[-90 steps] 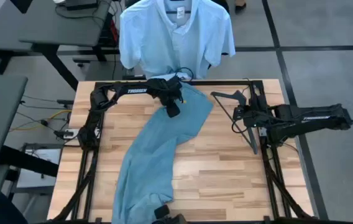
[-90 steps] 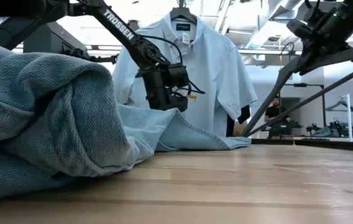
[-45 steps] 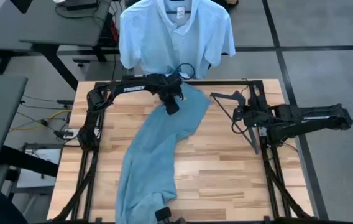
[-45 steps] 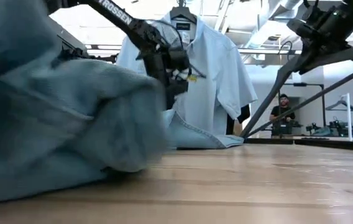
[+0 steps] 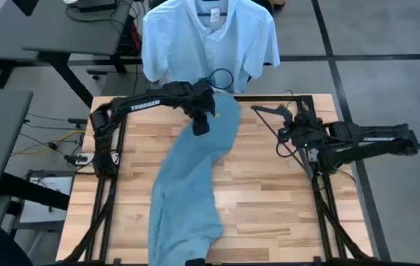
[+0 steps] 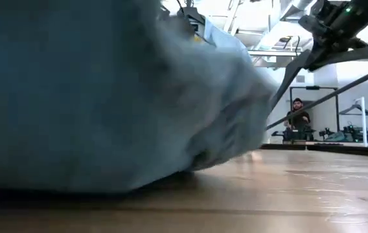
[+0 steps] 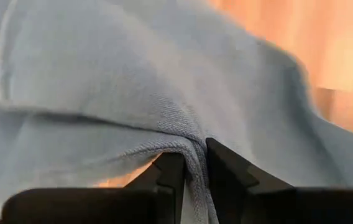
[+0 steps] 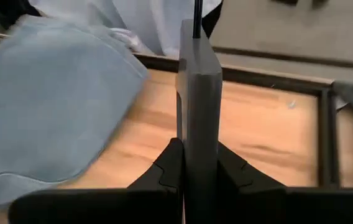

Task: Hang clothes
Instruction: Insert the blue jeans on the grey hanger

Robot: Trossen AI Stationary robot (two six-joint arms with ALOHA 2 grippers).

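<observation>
I am pinching a fold of the light blue denim jeans (image 5: pixel 191 185) in my closed left gripper (image 7: pixel 192 163), their length trailing below me across the wooden table (image 5: pixel 269 199), while my right gripper (image 8: pixel 196 155) beside is clamping the dark plastic hanger (image 5: pixel 288 125), which I judge must next meet the cloth

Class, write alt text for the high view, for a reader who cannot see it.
Seen from above, the left gripper pinches light blue jeans near the far edge of a wooden table; they trail to its near edge. The right gripper holds a dark hanger. A pale shirt hangs beyond the table.
</observation>
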